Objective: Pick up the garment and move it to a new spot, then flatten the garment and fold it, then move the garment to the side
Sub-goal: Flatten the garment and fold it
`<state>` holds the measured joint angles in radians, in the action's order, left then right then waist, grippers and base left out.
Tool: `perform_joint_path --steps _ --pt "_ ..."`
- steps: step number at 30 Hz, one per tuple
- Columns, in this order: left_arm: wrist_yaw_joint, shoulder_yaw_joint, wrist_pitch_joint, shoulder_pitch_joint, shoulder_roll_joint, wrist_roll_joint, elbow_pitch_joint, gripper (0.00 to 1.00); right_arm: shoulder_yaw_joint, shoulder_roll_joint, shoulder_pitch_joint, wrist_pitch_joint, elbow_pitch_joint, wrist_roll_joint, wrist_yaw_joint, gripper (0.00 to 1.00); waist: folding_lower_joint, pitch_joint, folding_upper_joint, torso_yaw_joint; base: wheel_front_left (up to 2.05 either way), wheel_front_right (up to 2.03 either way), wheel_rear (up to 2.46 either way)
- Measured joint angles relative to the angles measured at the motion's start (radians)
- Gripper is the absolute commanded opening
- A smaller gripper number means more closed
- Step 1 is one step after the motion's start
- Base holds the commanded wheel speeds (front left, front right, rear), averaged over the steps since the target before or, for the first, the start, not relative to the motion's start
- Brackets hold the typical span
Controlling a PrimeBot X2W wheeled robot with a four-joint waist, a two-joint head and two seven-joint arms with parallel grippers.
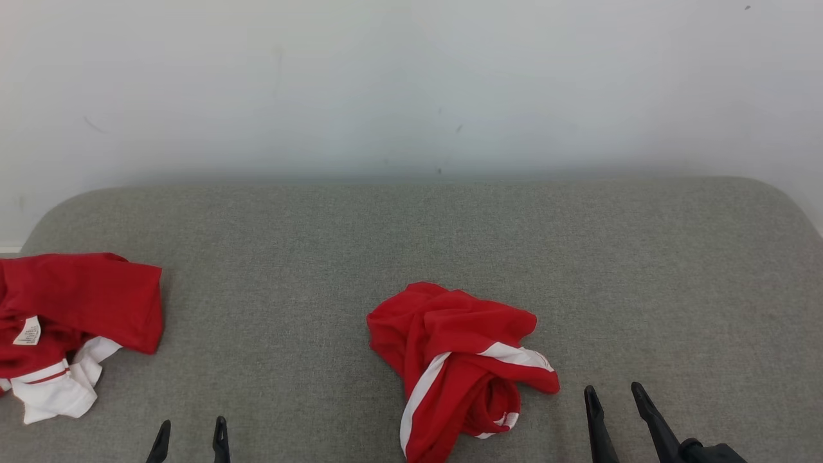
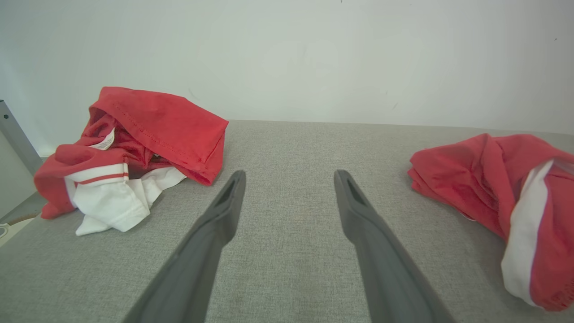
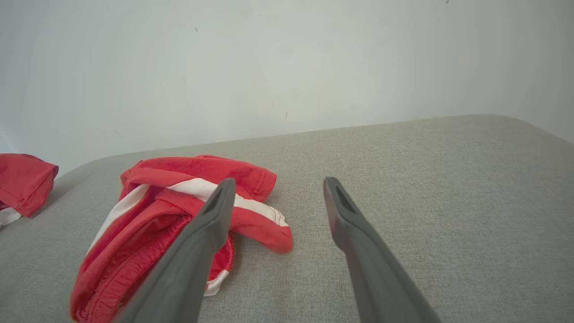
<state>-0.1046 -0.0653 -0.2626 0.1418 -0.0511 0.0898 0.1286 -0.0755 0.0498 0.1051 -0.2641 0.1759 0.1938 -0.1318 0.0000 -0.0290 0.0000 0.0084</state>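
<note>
Left pincer spread wide, empty, over grey cushion. Right pincer likewise released, empty, beside crumpled red garment.

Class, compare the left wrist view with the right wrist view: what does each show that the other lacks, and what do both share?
Left wrist view, not the right: the open left claw, the label on the far-left red garment. Right wrist view, not the left: the open right claw, the cushion's rounded right corner. Both: the striped red garment, the grey cushion, the white wall.
</note>
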Motion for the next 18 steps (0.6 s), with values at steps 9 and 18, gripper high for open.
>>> perform_joint_path --steps 9,18 --pt "-0.012 0.073 0.0 -0.012 0.0 0.019 -0.001 1.0 0.0 0.0 0.0 0.0 0.002 0.007 0.0 1.0 0.0 0.002 0.0 -0.004 0.0 0.0 0.0" --pt "-0.025 0.356 0.0 -0.109 -0.002 0.07 0.065 1.0 -0.007 0.0 -0.013 0.0 0.004 0.012 0.0 1.0 0.0 0.025 0.0 -0.03 0.0 0.0 0.0"
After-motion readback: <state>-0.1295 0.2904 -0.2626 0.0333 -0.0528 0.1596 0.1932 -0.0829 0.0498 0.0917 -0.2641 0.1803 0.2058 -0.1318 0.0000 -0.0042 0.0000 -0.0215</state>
